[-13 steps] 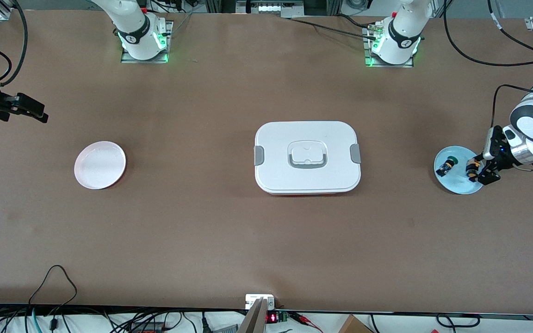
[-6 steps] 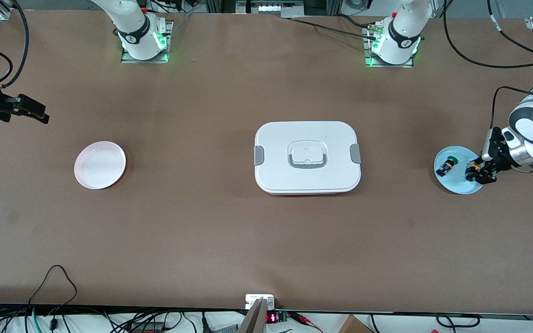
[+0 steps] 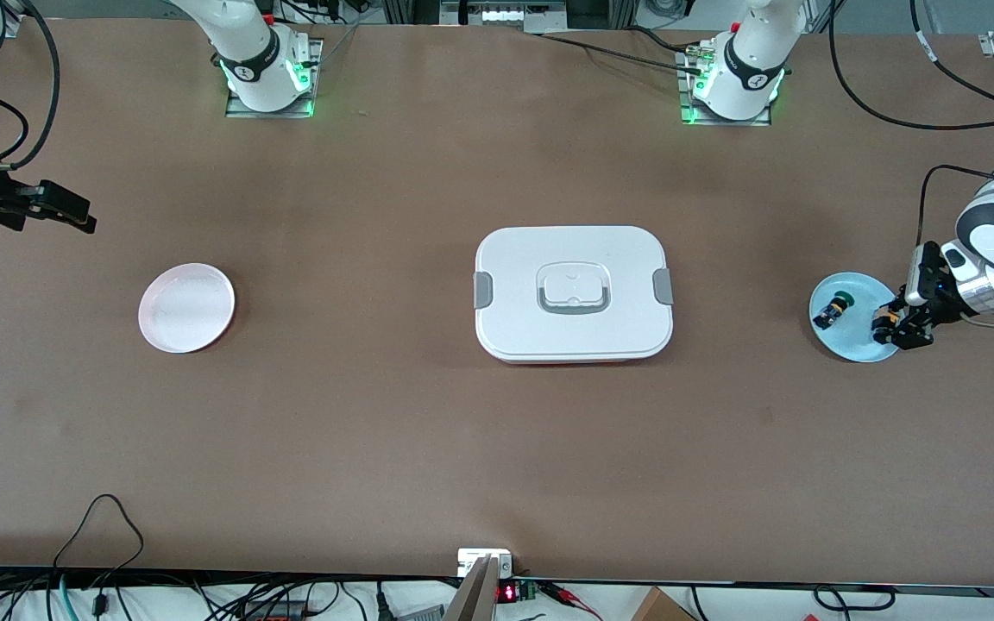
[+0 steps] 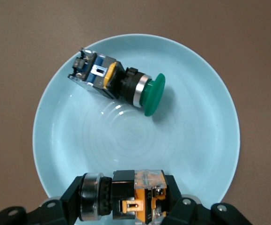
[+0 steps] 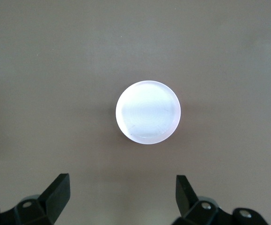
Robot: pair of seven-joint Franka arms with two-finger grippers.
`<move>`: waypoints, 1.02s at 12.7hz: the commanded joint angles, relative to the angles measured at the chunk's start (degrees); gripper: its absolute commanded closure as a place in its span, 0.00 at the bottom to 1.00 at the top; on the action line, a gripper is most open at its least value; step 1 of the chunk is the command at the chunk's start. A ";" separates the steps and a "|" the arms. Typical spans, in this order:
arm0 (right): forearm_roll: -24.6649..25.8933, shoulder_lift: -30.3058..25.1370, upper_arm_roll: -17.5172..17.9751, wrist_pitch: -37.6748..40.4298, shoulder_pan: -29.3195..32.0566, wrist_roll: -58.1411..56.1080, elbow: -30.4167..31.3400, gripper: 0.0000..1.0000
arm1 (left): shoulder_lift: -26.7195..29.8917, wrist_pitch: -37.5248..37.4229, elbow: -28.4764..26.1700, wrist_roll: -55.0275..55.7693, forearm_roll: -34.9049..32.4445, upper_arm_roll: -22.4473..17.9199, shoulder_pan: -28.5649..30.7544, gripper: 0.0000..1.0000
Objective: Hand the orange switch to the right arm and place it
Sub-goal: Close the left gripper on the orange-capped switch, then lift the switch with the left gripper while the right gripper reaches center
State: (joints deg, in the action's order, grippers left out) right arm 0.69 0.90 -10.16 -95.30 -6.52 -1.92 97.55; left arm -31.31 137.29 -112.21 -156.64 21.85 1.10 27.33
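Moved: left gripper (image 3: 892,329) has clenched since a second ago, its fingers then apart around the switch, and has shifted slightly toward the table's edge on the front camera's side.
Left gripper: clamped on the small black orange switch (image 4: 126,197), low over the round pale-blue plate (image 3: 846,341).
Orange switch: held lying sideways between the fingers (image 4: 69,199), at the plate's rim.
Green switch (image 4: 119,84): blue-bodied, green-capped, lying on the same plate, apart from the orange one.
Right gripper (image 5: 121,194): fingers spread wide, holding nothing, waiting above the round white-pink plate (image 3: 186,307).
Middle of table: white rectangular lidded box (image 3: 573,293) with grey latches.
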 commanded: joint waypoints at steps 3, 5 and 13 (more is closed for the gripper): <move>-0.78 -0.11 -0.47 0.21 1.78 -0.01 -0.96 0.00 | -0.85 -10.59 6.19 6.49 2.94 -0.31 0.35 1.00; -1.21 -0.46 -0.39 0.82 1.60 -0.45 -0.88 0.00 | -0.77 -20.34 9.36 16.05 2.94 -0.31 0.00 1.00; -27.46 0.59 -0.04 4.86 1.25 -3.71 -0.35 0.00 | -0.68 -52.11 16.14 34.36 31.46 12.77 -2.81 1.00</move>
State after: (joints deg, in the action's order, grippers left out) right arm -21.66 1.13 -10.10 -91.49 -5.49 -4.16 97.36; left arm -31.32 88.55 -97.26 -125.66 46.41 11.51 24.92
